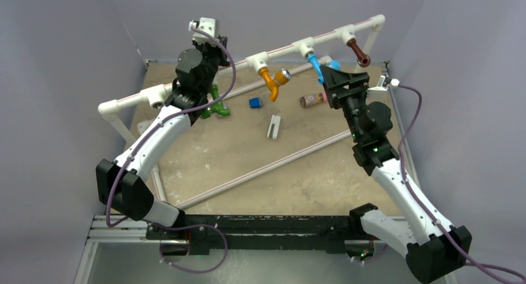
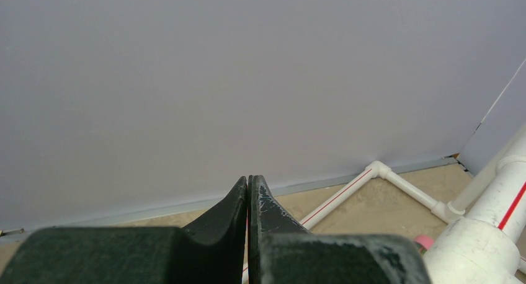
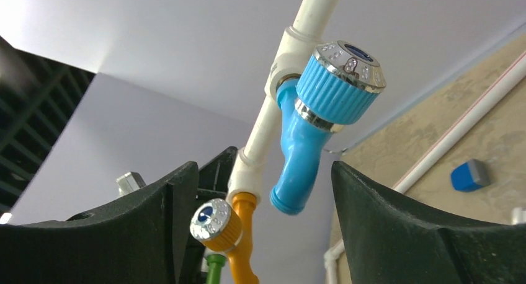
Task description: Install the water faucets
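My right hand [image 3: 263,172] stands wide and holds nothing. The blue faucet [image 3: 304,141] shows between its fingers, untouched, hanging from the white pipe rail [image 1: 282,50]. The orange faucet [image 1: 270,82] and brown faucet [image 1: 358,52] hang from the same rail. The green faucet [image 1: 218,106] hangs from the rail, partly hidden by my left arm. My left hand [image 2: 248,194] is pressed closed, empty, facing the wall. A blue cube [image 1: 254,102], a pink-capped cylinder [image 1: 312,100] and a white clip [image 1: 273,126] lie below the rail.

Soft even light, faint shadows, bright patch in right wrist view
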